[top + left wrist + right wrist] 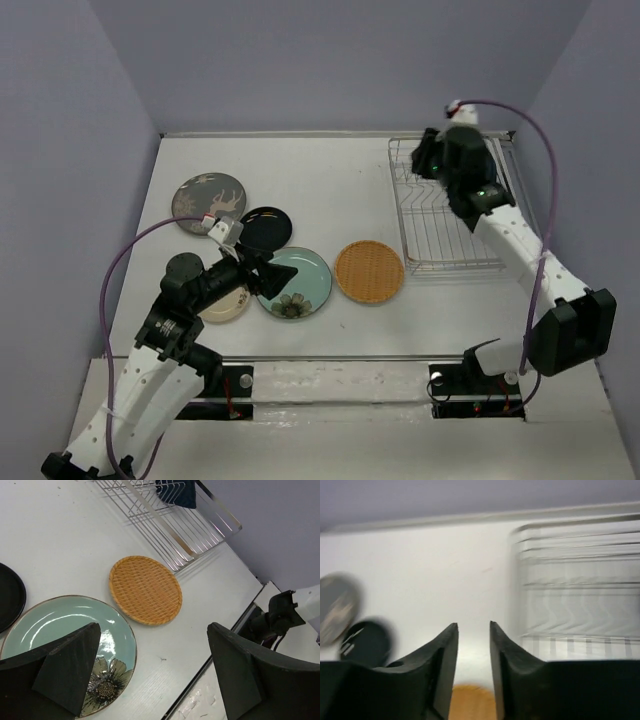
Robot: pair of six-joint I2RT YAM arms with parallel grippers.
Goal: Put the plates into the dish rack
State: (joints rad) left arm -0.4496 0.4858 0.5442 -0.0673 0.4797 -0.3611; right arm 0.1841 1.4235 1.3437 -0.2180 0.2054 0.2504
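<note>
The silver wire dish rack stands at the back right. A dark blue plate stands upright in it, seen in the left wrist view. On the table lie the grey-brown patterned plate, the glossy black plate, the pale teal flower plate and the orange woven plate. The cream plate is partly hidden under my left arm. My left gripper is wide open and empty, over the teal plate's edge. My right gripper hovers over the rack's far left part, jaws slightly apart and empty.
Lavender-grey walls close the table at the back and both sides. A metal strip runs along the near edge. The right wrist view is blurred and shows the rack to the right of my fingers.
</note>
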